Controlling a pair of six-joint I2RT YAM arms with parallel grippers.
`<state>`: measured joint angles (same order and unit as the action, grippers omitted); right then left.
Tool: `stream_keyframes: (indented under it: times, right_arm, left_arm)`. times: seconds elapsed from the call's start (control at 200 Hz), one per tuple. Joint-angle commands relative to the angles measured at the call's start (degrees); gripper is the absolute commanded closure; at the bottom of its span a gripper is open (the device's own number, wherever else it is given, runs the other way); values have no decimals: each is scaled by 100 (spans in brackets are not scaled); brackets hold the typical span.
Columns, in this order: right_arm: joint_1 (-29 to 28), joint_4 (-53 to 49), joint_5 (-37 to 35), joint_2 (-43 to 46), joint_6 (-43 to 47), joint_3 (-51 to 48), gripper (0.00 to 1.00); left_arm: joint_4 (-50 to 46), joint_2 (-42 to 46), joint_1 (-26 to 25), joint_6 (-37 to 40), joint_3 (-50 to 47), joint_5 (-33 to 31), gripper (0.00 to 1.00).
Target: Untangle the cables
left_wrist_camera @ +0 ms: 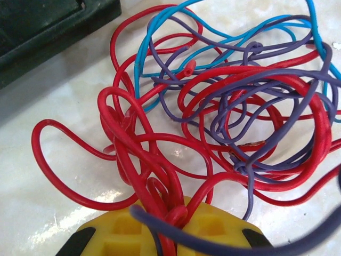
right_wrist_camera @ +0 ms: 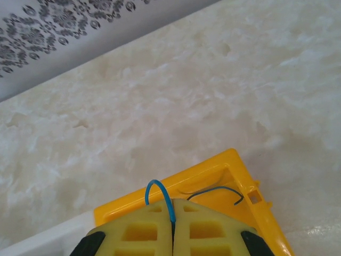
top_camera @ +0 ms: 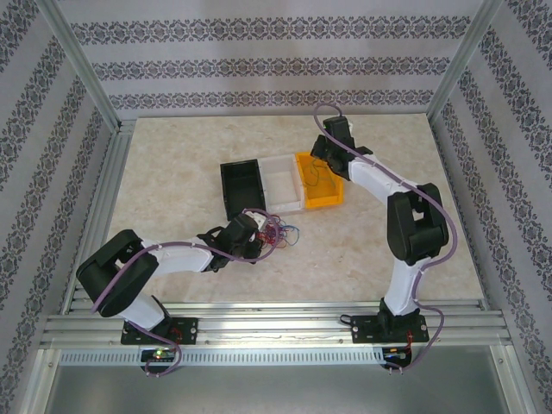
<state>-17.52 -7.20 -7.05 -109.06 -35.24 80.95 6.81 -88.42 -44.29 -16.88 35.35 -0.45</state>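
Open bench lies left of the bins and along the near edge; the cables clump just beside the black bin, left hand pinched on red strands; right hand, over the yellow bin next to the white bin, is clamped on a blue wire; marbled surface, patterned walls.

Looks like a robotics lab test cell. Framed by aluminium profile posts and walled with patterned wallpaper panels. Marble-look worktop inside, with two white-and-black robot arms bolted to slotted rails at the near edge, plus small plastic sorting bins.
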Motion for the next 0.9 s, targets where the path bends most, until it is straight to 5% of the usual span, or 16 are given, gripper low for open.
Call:
stream_keyframes:
  times: [0.0, 0.075, 0.245, 0.395, 0.7, 0.894]
  right_arm:
    - [-91, -19, -89, -222, -41, 236, 100]
    - [-116, -32, 64, -329, 70, 293, 97]
    - [-120, -11, 420, -32, 420, 229, 52]
    - [-55, -110, 253, 454, 645, 31, 38]
    - [-61, -180, 247, 1508, 726, -845, 40]
    - [-831, -73, 968, 2327, 778, -2196, 41]
  left_arm:
    - [-213, -13, -53, 1, 181, -26, 100]
    - [-219, -2, -53, -7, 191, -34, 100]
    - [-215, 9, -53, -21, 189, -62, 100]
    - [-215, -51, -53, 9, 224, -11, 100]
    - [-50, -45, -53, 47, 142, 74, 100]
    - [119, 7, -53, 63, -4, 177, 100]
